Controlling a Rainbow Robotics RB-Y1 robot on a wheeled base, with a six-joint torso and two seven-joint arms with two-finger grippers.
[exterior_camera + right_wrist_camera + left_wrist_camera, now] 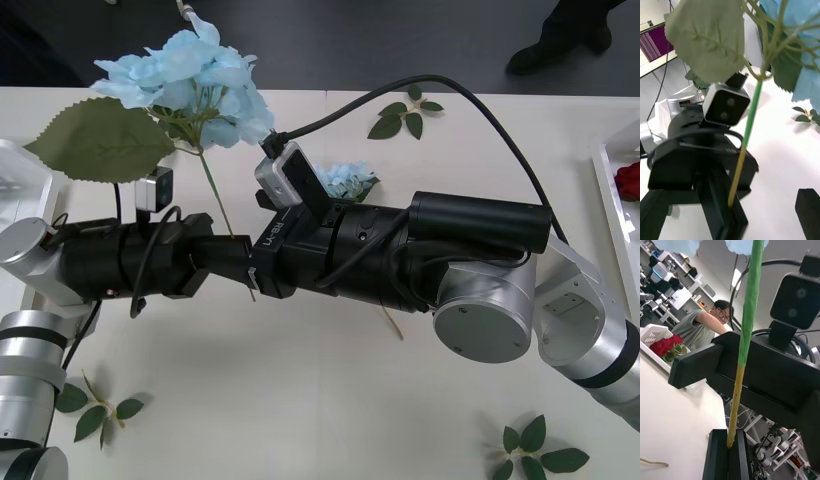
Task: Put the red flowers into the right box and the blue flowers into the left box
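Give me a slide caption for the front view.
Handover above the table: left hand pinches the blue flower stem, right hand alongside.

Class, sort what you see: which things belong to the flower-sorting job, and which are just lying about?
Job:
- blue flower, stem pinched in the left gripper
- right gripper, open beside it
- second blue flower on the table
- red flowers in the right box
- left box

Lying about:
- loose leaf sprigs
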